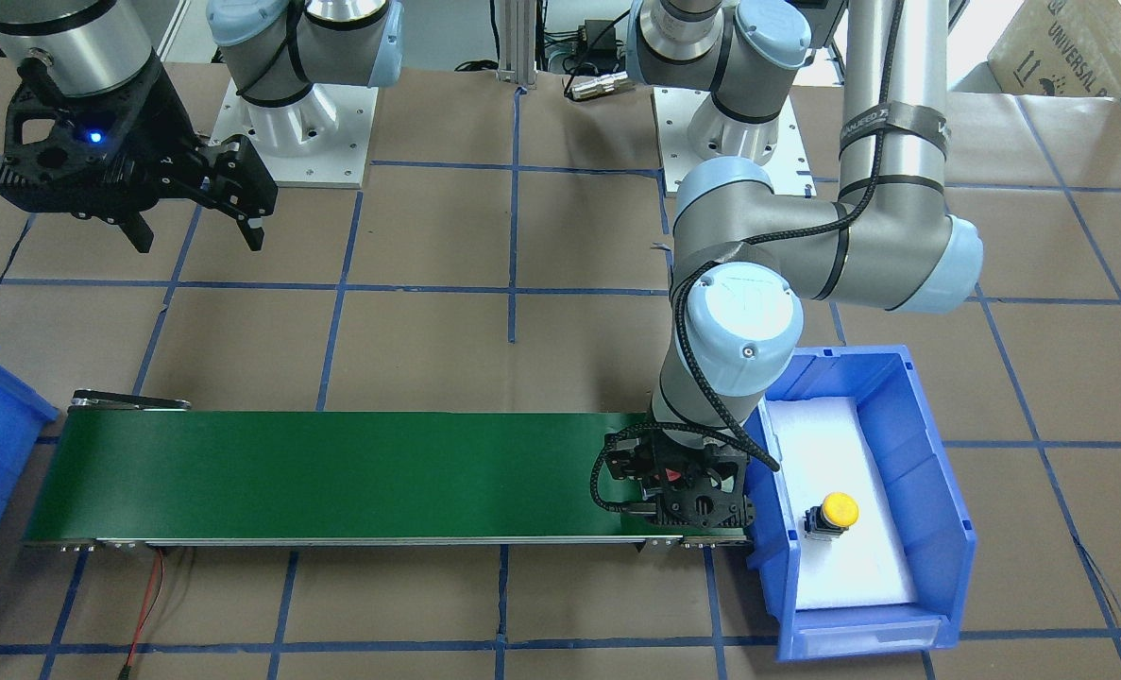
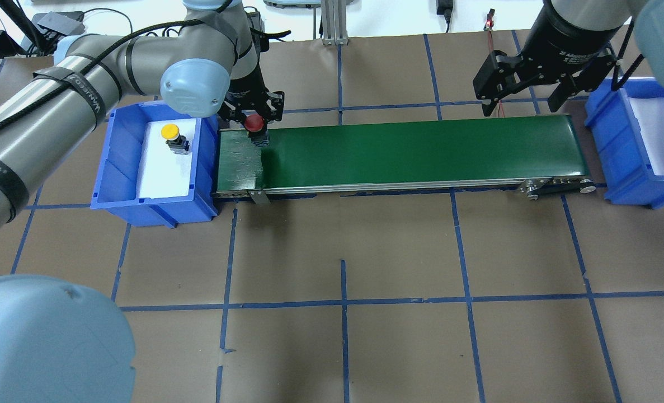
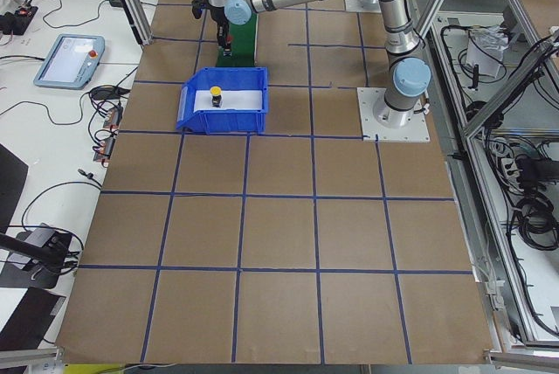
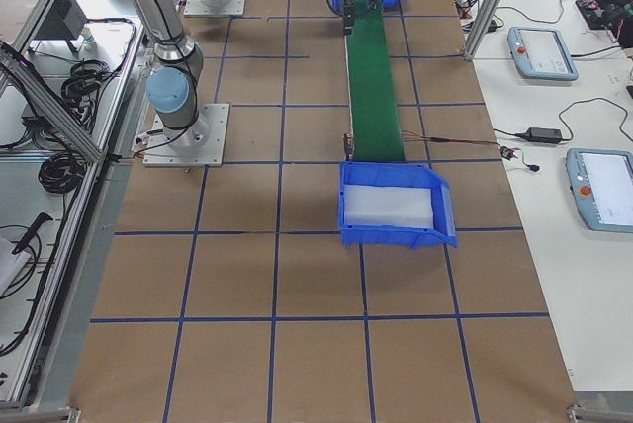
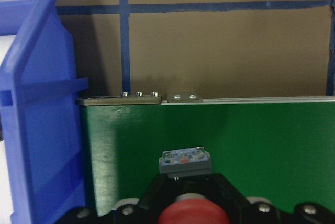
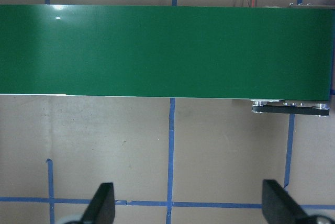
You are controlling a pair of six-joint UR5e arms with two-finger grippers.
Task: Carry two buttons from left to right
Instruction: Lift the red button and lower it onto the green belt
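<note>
Green conveyor belt [image 2: 410, 148] runs across the table between two blue bins. From where I stand, the left arm stretches out long and low from its base. Its elbow is bent over the left bin [image 2: 120, 162], and its wrist is turned straight down at the belt's left end, just beside the bin wall. The left gripper [image 1: 690, 484] has its fingers closed around the red button [image 2: 254, 121], gripping it under the mushroom cap so the grey body hangs below toward the belt. The wrist camera shows that body over the green surface, close to the belt's end. I cannot tell whether its base touches the belt.

The yellow button [image 2: 170, 134] stands upright on the white liner inside the left bin, apart from the walls.

At the other end, the right arm hangs its gripper [image 2: 519, 106] above the far edge of the belt, near the right bin [image 2: 617, 145]. It points downward with a slight tilt. Its fingers are spread wide with nothing between them, and its wrist camera looks down on bare belt and brown paper.
</note>
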